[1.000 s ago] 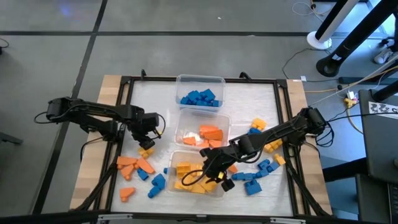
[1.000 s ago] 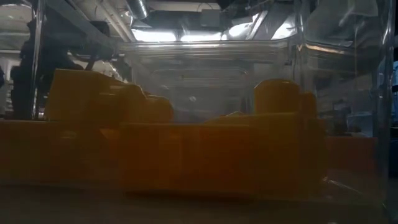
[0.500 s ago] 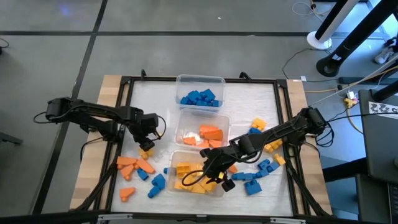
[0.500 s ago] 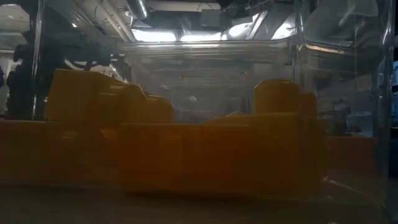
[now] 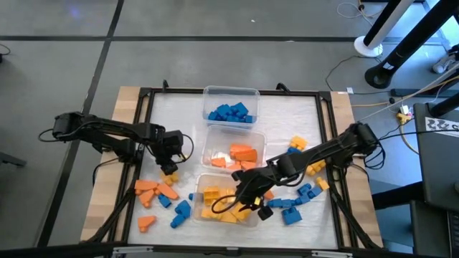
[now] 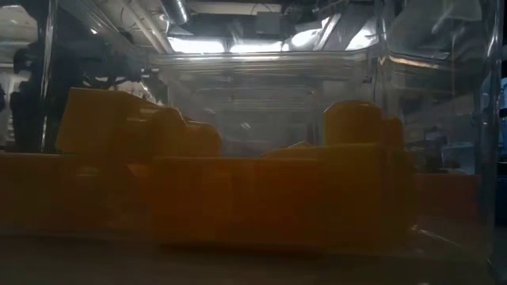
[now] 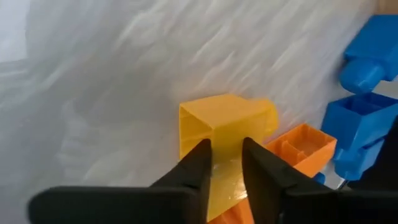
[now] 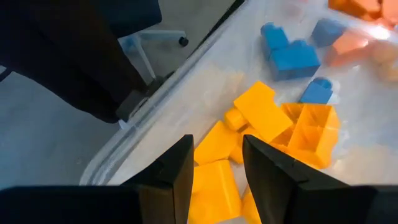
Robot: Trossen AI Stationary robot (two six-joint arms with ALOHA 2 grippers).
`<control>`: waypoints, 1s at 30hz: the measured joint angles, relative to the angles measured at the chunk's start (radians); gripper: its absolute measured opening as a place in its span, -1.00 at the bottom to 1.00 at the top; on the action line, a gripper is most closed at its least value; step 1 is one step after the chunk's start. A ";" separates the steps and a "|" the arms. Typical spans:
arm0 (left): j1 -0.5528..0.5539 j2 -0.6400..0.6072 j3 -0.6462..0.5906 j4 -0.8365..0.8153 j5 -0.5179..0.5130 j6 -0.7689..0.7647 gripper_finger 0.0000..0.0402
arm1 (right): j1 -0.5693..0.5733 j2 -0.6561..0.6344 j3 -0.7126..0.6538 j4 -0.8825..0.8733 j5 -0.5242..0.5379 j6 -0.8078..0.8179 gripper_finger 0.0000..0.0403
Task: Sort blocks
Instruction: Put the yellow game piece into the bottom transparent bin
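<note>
Loose blue, orange and yellow blocks lie on the white mat at the left and right. Down the middle stand three clear tubs: blue blocks, orange blocks and yellow blocks. At the table's left, my left gripper is closing on a yellow block that lies beside an orange block. Above the yellow tub, my right gripper hangs open, with the tub's yellow blocks below it. The low view shows those blocks through the tub wall. My left gripper has the yellow block at its near edge between its two fingers. The fingers slant down from above. The block rests on the white mat, against the orange block.
A black frame runs around the mat. The loose piles leave bare mat toward the far corners. The tub walls stand between the two piles.
My left gripper has tipped a little steeper, down onto the yellow block at the table's left. The right arm has kept still.
</note>
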 joint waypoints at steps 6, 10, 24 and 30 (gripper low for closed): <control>0.000 -0.001 0.002 0.022 0.031 0.006 -0.94 | 0.000 -0.038 0.000 0.002 0.021 -0.001 -0.31; 0.000 -0.001 0.000 0.044 0.060 -0.012 -0.98 | 0.000 -0.064 0.000 0.002 0.044 -0.003 -0.31; 0.001 -0.219 -0.006 0.030 0.201 -0.107 -0.99 | 0.000 -0.215 0.000 -0.165 0.098 0.000 -0.31; 0.001 -0.374 -0.005 0.048 0.215 -0.223 -0.99 | 0.000 -0.265 0.000 -0.355 0.158 0.058 -0.31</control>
